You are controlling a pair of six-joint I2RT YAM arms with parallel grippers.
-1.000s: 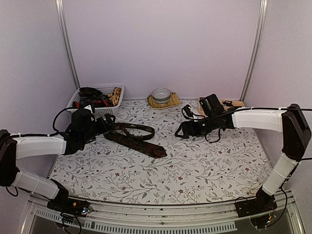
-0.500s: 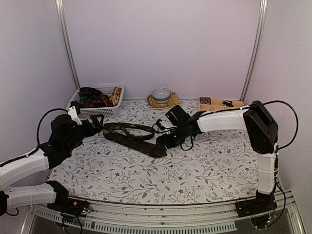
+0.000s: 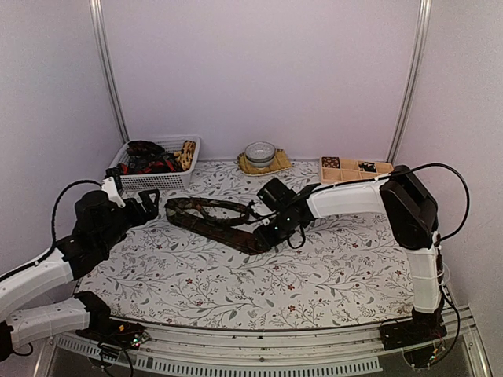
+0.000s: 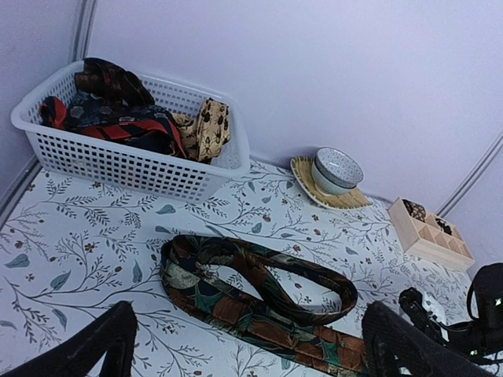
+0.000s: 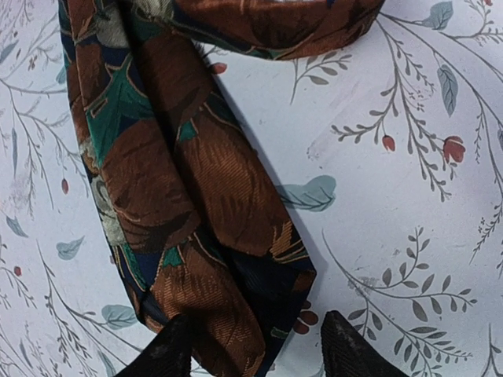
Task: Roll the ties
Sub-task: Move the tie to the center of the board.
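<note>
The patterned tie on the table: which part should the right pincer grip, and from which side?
Grip the tie at its wide pointed end, coming down from above. That end lies flat on the table, clear of the looped part and nearest the right pincer, whose open fingers straddle its tip. Likely the easiest start for rolling.

top: overhead, wide | left wrist: low, far | right wrist: close | shared: tie (image 5: 181, 181)
</note>
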